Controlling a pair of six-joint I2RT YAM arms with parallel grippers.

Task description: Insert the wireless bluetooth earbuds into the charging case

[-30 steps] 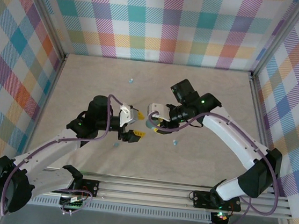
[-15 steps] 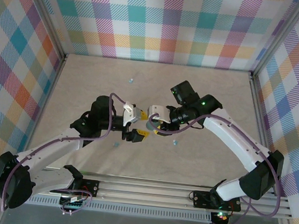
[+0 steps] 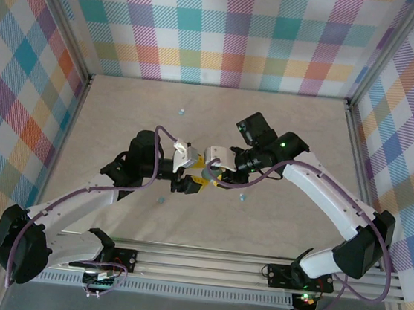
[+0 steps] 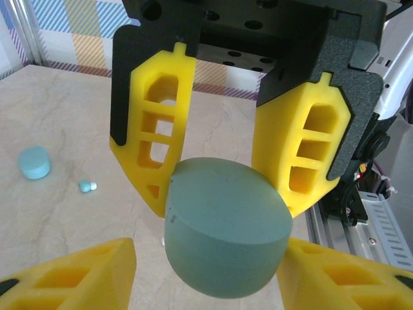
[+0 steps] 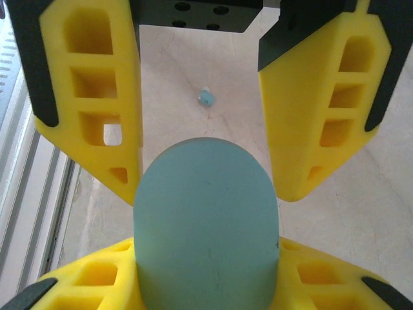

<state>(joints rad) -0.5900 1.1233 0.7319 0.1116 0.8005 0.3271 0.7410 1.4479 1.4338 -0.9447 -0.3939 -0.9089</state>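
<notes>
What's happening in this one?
The two arms meet at mid-table around a light-blue charging case. The right pincer grips the case by its sides, apparently clear of the table. The left pincer is open, with its fingers on either side of the case but not closed on it. Several earbuds lie loose on the table, and neither pincer holds one.

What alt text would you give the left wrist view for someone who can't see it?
A teal oval charging case sits centre, clamped between the right gripper's yellow fingers, with the left gripper's open fingers flanking it below. On the table at left lie a light-blue round piece and a tiny earbud.
</notes>
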